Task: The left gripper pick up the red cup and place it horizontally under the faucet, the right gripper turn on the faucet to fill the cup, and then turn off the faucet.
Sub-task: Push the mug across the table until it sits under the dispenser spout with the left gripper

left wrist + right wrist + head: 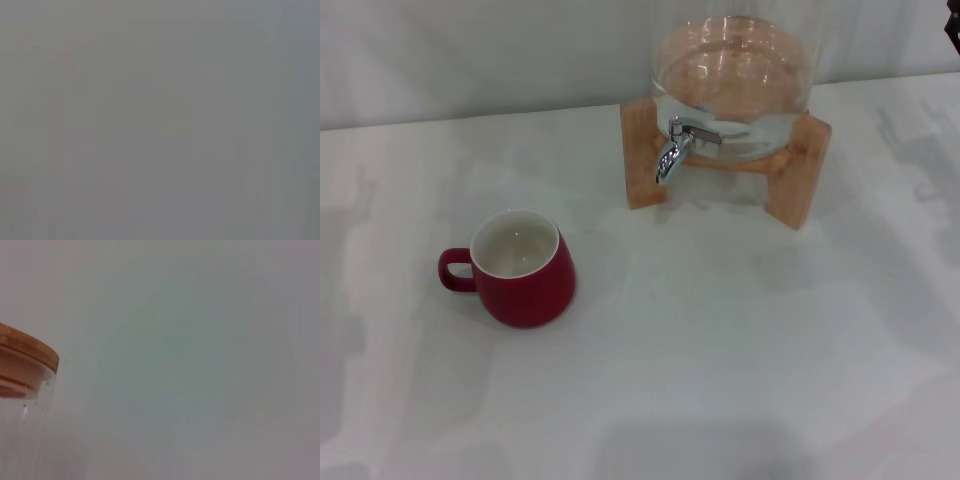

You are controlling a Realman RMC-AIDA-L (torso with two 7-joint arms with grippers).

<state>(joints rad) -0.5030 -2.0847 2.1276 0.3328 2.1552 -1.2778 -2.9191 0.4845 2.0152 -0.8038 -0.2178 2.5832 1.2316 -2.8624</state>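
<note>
The red cup [523,280] stands upright on the white table [740,340], left of centre, white inside showing and handle pointing left. The faucet [672,150] is chrome, with its spout curving down toward the table and its short lever pointing right. It is fitted to a clear glass jar [732,85] on a wooden stand [643,160] at the back, right of the cup and well apart from it. Neither the left gripper nor the right gripper shows. The left wrist view is plain grey. The right wrist view shows the jar's wooden lid [27,352] from the side.
Water fills the lower part of the jar. A dark sliver [956,25] at the top right edge of the head view is too small to identify. A pale wall rises behind the table.
</note>
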